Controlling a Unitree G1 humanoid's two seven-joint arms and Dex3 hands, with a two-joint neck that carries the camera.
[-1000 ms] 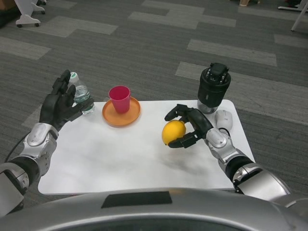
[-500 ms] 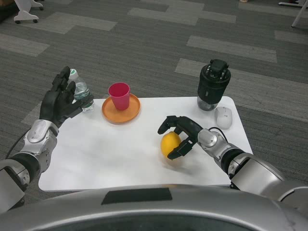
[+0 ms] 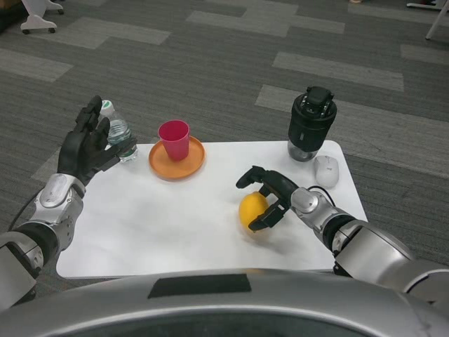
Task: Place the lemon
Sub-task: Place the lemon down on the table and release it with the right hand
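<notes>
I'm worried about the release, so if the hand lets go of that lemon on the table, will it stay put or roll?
The lemon looks rounded and smooth, so it may roll a little on the flat white table. It probably keeps its shape; the right hand wraps it without denting it.

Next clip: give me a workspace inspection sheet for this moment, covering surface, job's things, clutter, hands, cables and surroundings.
Surface: white table, rounded corners.
Job's things: lemon low over or on the table's right half, right hand's fingers curled around it; contact with the table cannot be told.
Clutter: pink cup upright on orange plate; water bottle at the far left corner; black blender jar at the far right corner; white mouse beside it.
Hands: right hand holds the lemon; left hand raised, fingers apart, holding nothing, in front of the bottle.
Cables: nothing seen on the table.
Surroundings: grey patterned carpet; white furniture base far left.
</notes>
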